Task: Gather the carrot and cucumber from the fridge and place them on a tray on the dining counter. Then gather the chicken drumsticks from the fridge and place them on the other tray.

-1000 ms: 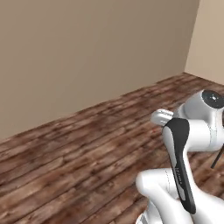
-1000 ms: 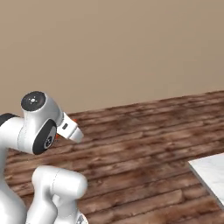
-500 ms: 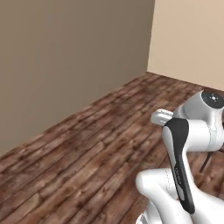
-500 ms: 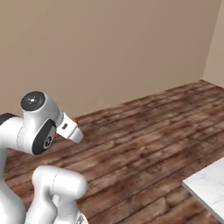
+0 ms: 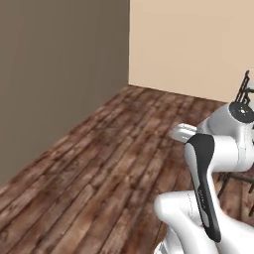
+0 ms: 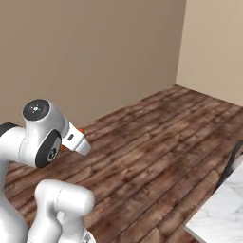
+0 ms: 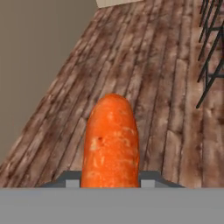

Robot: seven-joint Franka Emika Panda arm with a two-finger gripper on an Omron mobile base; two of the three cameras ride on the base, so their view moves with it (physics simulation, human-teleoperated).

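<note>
while clamped in the tool (image 7: 110, 179) | carrot (image 7: 110, 140): bright orange, blunt rounded tip, pale flecks

A dark wooden plank floor (image 5: 114, 149) runs to the walls. Thin black legs (image 7: 210, 57), perhaps of stools, stand on it. A white marble counter (image 6: 220, 216) stands alongside.

**Our count**

We see one carrot (image 7: 110, 142), one white marble countertop corner (image 6: 222, 213), and dark metal stool frames (image 7: 211, 48) whose number we cannot tell; one wooden floor (image 5: 109, 163), two walls meeting in one corner
</note>
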